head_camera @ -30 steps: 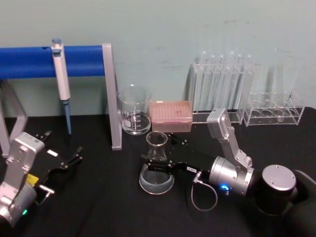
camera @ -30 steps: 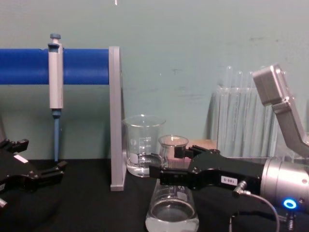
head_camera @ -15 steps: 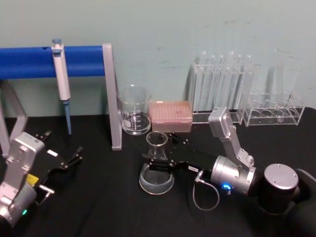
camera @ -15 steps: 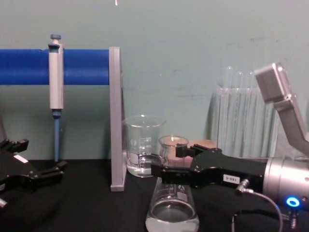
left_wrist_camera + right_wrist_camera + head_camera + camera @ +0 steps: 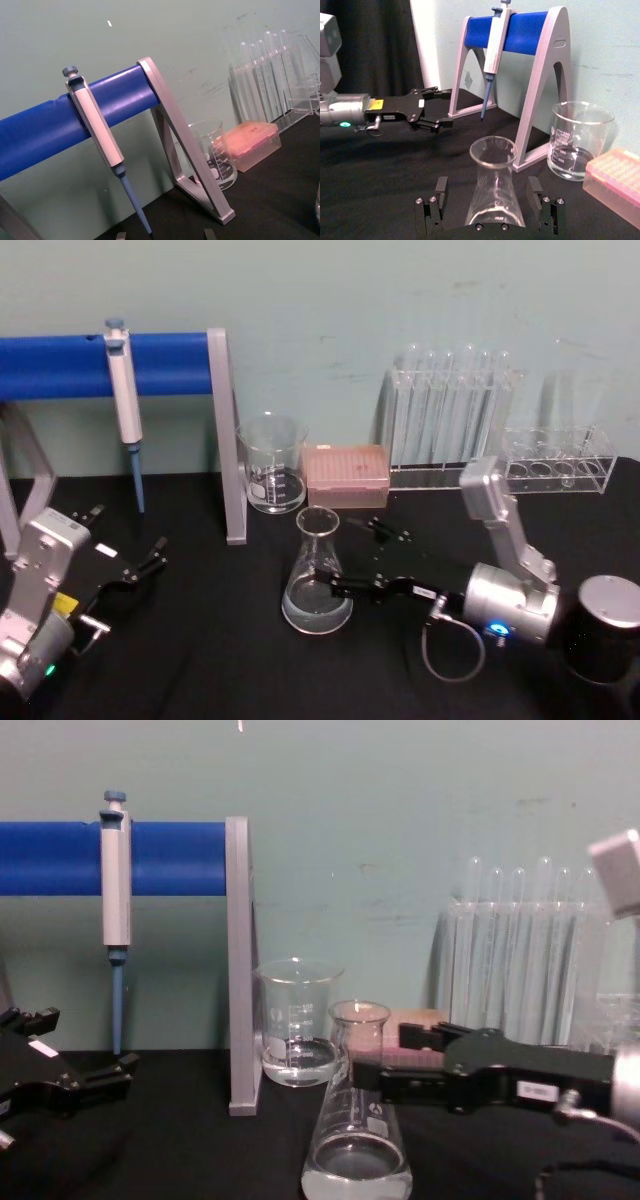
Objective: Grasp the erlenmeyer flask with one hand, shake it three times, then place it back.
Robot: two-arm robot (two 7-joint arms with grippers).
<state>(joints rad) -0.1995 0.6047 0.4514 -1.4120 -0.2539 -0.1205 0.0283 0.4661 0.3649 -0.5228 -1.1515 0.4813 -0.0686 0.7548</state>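
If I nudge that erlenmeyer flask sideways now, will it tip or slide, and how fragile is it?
The erlenmeyer flask stands on a wide base, tapering to a narrow neck, with a little liquid low down, so it would probably slide rather than tip. It looks like thin clear glass: likely fragile and slippery. The right gripper is open beside it, so nothing steadies it.

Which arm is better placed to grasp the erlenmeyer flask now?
Right: the right claw is open, right at the erlenmeyer flask; the left claw sits far off to the left.
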